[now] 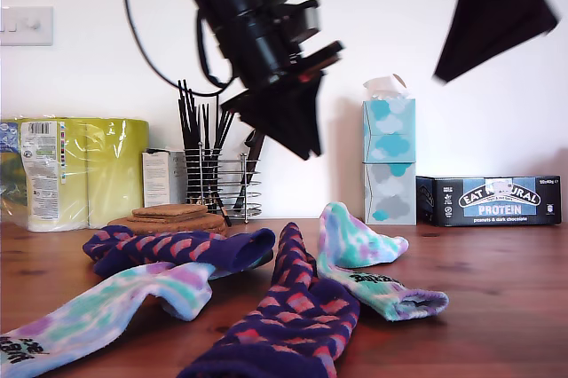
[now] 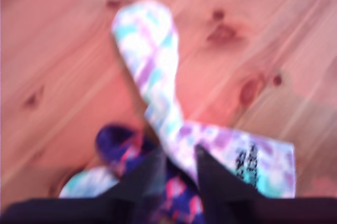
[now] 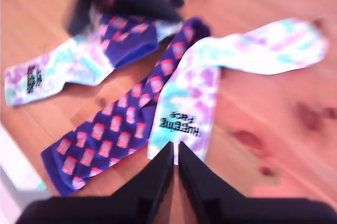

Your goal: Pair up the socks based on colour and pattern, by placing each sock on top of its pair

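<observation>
my first tool (image 2: 176, 174) hangs high over the bench (image 1: 497, 280). its two tips have a small gap between them and hold nothing. my second tool (image 3: 175, 174) is up high too, with its tips almost touching and nothing in them.

all four socks lie loose on the bench, none in a neat pair yet. one tie-dye sock (image 1: 89, 316) lies at the exterior view's left, near the front. the other tie-dye sock (image 1: 359, 258) lies more to that view's right. one dark sock (image 1: 293, 316) with pink blocks lies between them, and its side touches the right tie-dye sock. the other dark sock (image 1: 177, 249) lies behind, and its end sits on top of the left tie-dye sock.

here is what could go wrong, i think. the socks touch and overlap, so if i pinch at a spot where two meet, i could pick up both. a soft sock could also drag its neighbour along or fold up when i set it down. my wrist views are blurry, so i could miss the spot.
</observation>
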### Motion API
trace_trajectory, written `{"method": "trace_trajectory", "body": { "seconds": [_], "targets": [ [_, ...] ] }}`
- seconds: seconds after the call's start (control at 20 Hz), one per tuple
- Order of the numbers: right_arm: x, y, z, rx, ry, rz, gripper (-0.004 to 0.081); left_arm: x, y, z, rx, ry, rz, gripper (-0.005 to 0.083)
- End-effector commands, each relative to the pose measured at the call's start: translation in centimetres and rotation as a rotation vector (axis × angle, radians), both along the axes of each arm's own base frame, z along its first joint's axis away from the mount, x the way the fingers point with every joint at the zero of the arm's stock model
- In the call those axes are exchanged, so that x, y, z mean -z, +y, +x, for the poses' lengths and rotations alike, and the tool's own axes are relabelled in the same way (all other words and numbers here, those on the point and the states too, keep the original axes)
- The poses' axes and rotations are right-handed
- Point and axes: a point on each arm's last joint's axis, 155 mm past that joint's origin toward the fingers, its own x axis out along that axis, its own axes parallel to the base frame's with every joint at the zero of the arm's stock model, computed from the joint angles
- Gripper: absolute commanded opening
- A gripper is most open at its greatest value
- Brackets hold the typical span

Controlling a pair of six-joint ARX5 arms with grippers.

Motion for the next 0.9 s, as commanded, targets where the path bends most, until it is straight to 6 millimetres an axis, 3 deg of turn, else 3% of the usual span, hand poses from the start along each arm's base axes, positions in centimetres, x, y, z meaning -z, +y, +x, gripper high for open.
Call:
{"method": "trace_trajectory", "body": {
  "seconds": [0.0, 0.2, 0.4, 0.65, 0.85],
  "targets": [
    [1.9, 1.3, 0.0, -0.037, 0.038, -0.006, -0.0013, -0.4, 1.2, -0.4, -0.007, 0.012, -0.004, -0.0020],
    [3.3, 3.6, 1.7, -0.041, 0.026, 0.013, -0.0013, -2.4, 3.8, -1.9, -0.026, -0.020, -0.019, -0.0020],
    [4.6, 3.3, 3.5, -0.003, -0.018, 0.015, -0.0013, -4.4, 8.2, -5.7, -0.065, -0.108, -0.083, -0.0020],
    [8.8, 2.7, 3.2, 0.046, 0.012, 0.032, -0.0013, -5.0, 12.9, -10.4, -0.115, -0.214, -0.157, -0.0020],
    [11.3, 3.6, 3.1, 0.058, 0.049, 0.049, -0.0013, -4.6, 14.7, -13.4, -0.131, -0.248, -0.184, -0.0020]
  ]
}}
